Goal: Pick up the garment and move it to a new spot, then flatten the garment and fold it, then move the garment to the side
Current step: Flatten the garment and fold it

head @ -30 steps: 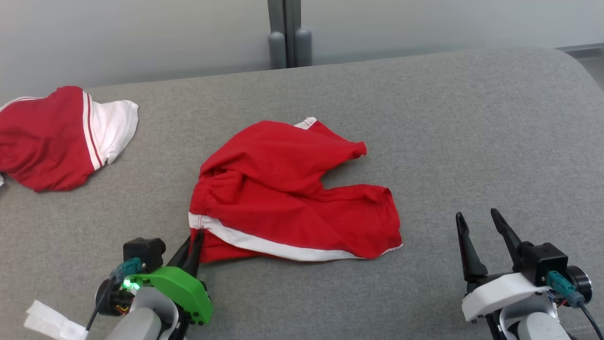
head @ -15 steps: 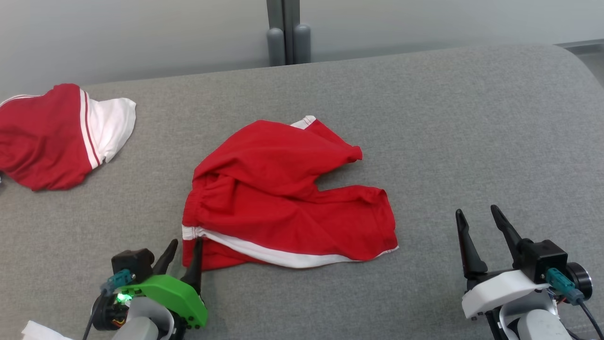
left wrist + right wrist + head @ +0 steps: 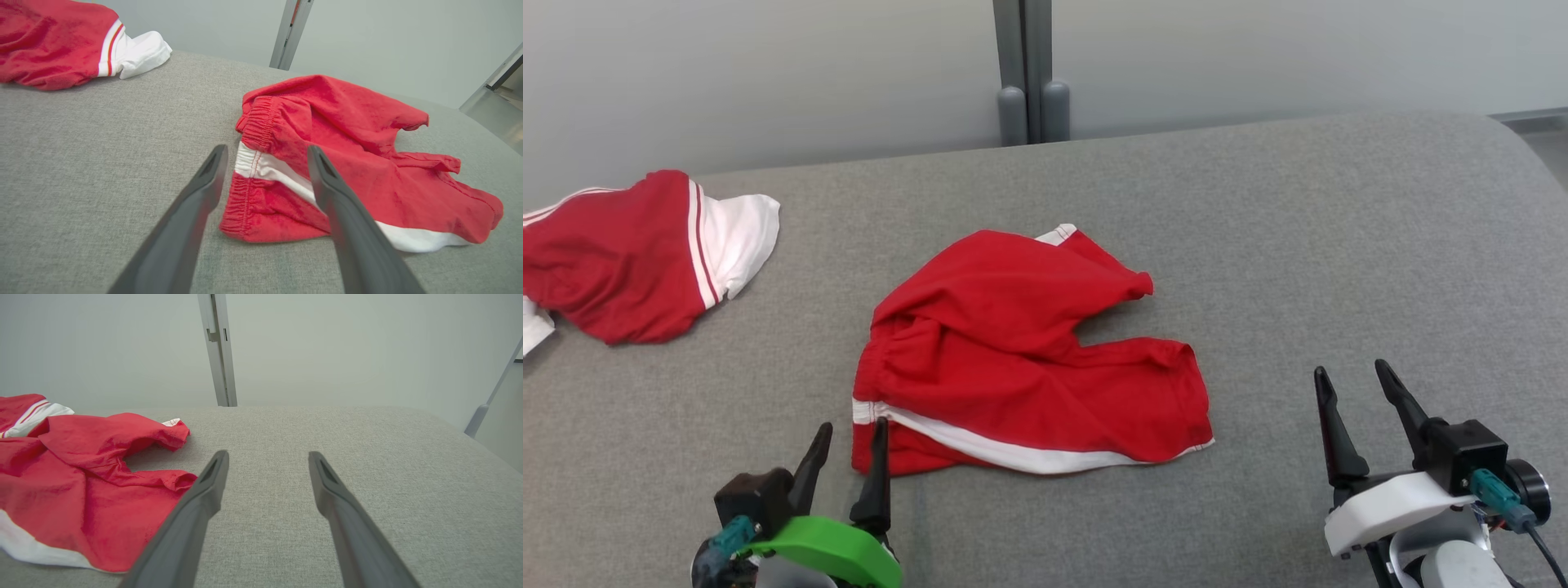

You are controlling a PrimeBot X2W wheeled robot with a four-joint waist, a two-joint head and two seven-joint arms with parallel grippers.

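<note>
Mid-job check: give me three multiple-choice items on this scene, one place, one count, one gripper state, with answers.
1. Where is the left gripper? A. At the waistband end of the red shorts. B. At their leg openings. C. Against the back wall.
2. How many garments lie on the grey surface? A. One. B. Two. C. Three.
3. The right gripper is: A. shut on cloth. B. open over bare surface. C. shut, empty.
Answers: 1 A, its fingers point at the elastic waistband corner; 2 B, the shorts plus a red-and-white garment at far left; 3 B, its fingers stand apart, nothing between.
</note>
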